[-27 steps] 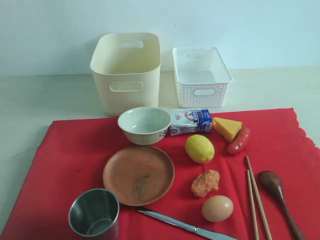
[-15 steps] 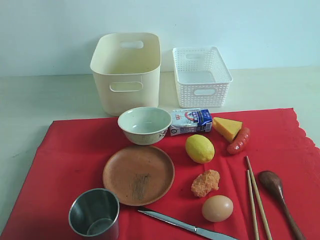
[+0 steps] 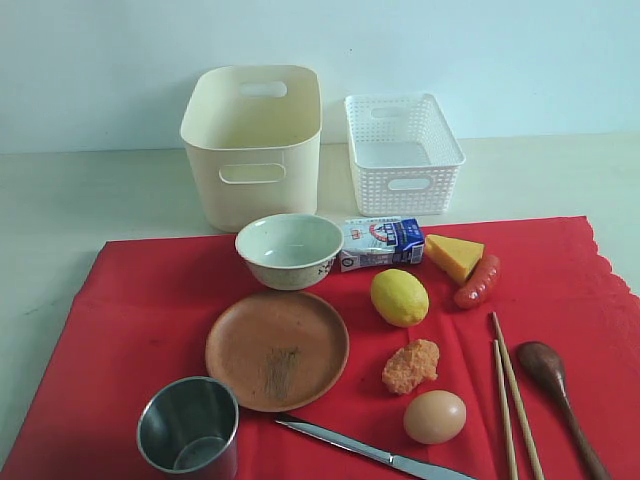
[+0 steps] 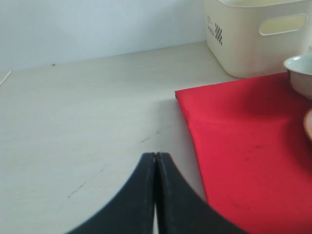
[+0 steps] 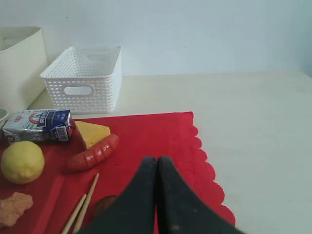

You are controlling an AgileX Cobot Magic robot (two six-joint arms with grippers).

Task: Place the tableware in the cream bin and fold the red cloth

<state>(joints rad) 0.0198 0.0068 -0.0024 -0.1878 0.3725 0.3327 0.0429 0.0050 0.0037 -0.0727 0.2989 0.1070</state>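
Note:
The red cloth (image 3: 130, 300) lies flat on the table. On it stand the white bowl (image 3: 289, 250), brown plate (image 3: 277, 349), steel cup (image 3: 189, 428), knife (image 3: 370, 453), chopsticks (image 3: 516, 400) and dark wooden spoon (image 3: 558, 390). The cream bin (image 3: 253, 145) stands behind the cloth, empty. Neither arm shows in the exterior view. My left gripper (image 4: 155, 155) is shut and empty over bare table beside the cloth's edge (image 4: 195, 141). My right gripper (image 5: 156, 158) is shut and empty above the cloth's scalloped side (image 5: 204, 156), with the chopsticks (image 5: 80, 209) close by.
A white lattice basket (image 3: 403, 155) stands right of the cream bin. Food lies on the cloth: milk carton (image 3: 380, 243), cheese (image 3: 453, 256), sausage (image 3: 478, 282), lemon (image 3: 399, 297), an orange nugget (image 3: 411, 366) and an egg (image 3: 434, 417).

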